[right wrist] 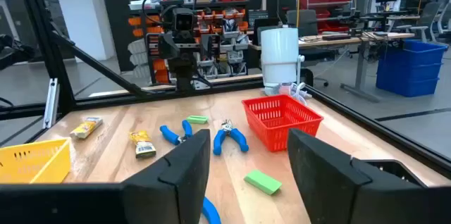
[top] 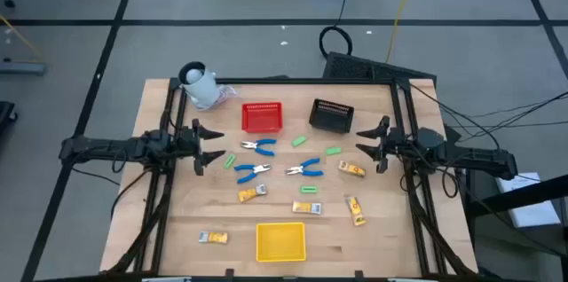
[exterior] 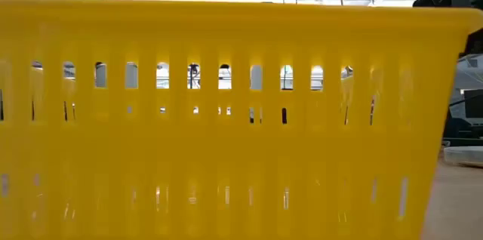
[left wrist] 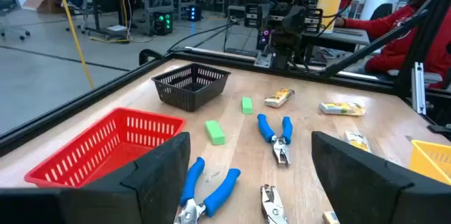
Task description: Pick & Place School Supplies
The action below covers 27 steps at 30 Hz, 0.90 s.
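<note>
Waiting at the table sides, the left gripper (top: 202,147) and right gripper (top: 374,144) both hang with fingers apart, holding nothing. Next, I think, one must reach a blue tool (top: 257,147).

Pliers (top: 257,147): three blue-handled pairs lying flat mid-table.
Green blocks (top: 300,141): four lying scattered around them.
Yellow packets (top: 351,169): five lying toward the near edge.
</note>
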### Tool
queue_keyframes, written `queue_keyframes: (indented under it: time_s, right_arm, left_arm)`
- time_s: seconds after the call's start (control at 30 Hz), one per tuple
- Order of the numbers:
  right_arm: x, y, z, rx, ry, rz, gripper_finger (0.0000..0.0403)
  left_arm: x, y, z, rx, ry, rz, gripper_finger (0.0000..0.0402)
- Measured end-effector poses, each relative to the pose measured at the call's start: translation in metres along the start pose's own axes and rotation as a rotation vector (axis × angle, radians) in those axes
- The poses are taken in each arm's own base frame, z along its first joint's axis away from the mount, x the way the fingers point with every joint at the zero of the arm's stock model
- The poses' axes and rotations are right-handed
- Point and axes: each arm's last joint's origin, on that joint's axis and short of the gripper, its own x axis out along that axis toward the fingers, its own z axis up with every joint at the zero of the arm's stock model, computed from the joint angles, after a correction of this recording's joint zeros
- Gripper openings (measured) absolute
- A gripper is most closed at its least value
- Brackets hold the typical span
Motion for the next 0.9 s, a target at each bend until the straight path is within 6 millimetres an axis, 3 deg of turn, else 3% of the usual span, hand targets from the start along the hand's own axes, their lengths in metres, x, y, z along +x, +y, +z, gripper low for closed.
queue_keyframes:
  time_s: [0.63, 0.9]
  right_arm:
    - [0.0002, 0.0, -0.0003, 0.0, 0.004, -0.001, 0.018]
    - [0.0054, -0.0002, -0.0067, -0.006, 0.084, -0.011, 0.018]
  left_arm:
    - [0.0, 0.0, 0.0, 0.0, 0.0, 0.0, 0.0296]
    - [0.0, 0.0, 0.0, -0.002, 0.0, -0.001, 0.0296]
